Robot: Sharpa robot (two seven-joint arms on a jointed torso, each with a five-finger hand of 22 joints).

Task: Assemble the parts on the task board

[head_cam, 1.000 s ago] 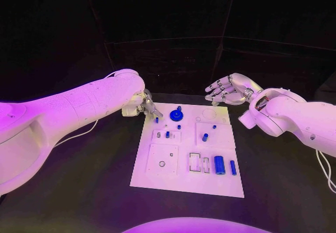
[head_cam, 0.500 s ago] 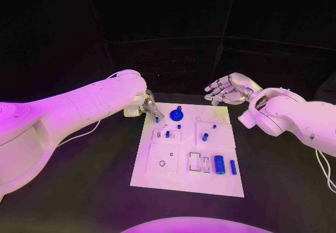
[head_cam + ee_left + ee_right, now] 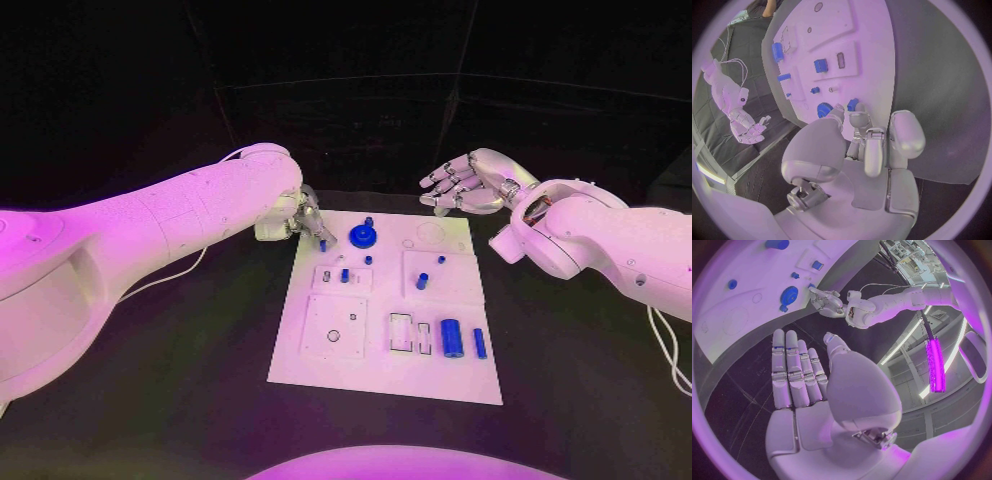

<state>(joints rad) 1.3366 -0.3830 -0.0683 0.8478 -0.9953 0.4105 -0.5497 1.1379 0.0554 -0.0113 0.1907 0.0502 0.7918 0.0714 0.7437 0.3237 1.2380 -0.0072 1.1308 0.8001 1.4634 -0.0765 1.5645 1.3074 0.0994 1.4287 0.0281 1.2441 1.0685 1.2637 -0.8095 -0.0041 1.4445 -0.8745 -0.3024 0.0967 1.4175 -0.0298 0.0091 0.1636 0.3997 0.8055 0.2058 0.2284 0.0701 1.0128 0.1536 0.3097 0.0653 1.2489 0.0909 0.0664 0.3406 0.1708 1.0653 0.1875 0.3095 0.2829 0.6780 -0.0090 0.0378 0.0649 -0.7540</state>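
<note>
Your left hand (image 3: 300,222) reached for a small blue part (image 3: 852,104) at the white board's (image 3: 368,370) far left corner; your right hand (image 3: 464,185) hovered beyond it, fingers spread, holding nothing.

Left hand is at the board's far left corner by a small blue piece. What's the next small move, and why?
Probably close the left hand on the small blue part at its fingertips: the fingers reach it, but a grip isn't clear. The right hand hovers open off the task board.
</note>
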